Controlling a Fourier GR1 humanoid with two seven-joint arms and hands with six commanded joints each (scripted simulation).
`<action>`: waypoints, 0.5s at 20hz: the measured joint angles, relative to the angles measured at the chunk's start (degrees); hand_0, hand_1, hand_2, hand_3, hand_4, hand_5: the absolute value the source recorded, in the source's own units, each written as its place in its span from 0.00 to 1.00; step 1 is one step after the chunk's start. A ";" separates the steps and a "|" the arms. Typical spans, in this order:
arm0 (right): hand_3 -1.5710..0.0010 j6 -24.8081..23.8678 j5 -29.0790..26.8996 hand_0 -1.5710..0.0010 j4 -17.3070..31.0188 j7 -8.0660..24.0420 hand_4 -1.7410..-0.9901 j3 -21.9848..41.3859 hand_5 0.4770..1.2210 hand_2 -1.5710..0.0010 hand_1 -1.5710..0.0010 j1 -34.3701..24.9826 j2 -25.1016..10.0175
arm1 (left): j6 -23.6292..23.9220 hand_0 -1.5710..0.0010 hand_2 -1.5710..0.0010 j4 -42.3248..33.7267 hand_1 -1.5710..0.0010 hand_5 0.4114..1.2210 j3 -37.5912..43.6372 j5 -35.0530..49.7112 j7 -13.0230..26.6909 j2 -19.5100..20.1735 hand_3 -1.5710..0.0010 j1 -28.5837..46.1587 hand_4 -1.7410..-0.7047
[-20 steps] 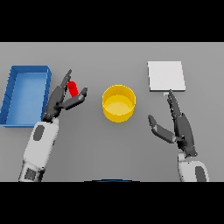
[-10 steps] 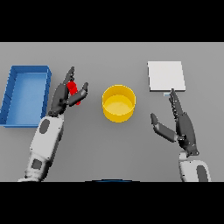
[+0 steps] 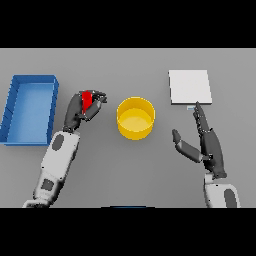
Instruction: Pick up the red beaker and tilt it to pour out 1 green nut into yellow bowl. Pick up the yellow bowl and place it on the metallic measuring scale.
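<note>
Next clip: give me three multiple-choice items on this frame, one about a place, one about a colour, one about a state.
1. Where is the bowl?
A. on the scale
B. on the table between beaker and scale
C. in the tray

2. What colour is the tray?
A. blue
B. green
C. white

3. What is the left hand doing?
A. lying flat
B. curled round the beaker
C. pressing the scale

Answers: 1 B, the bowl sits on the grey table mid-scene. 2 A, its walls are blue. 3 B, fingers wrap the red beaker.
</note>
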 measured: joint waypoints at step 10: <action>1.00 -0.18 1.60 1.00 0.02 -1.14 0.68 0.80 0.23 1.00 1.00 0.51 -0.26 | -5.29 0.01 0.01 -8.65 0.01 0.89 1.49 6.94 2.25 1.13 0.02 -0.62 0.03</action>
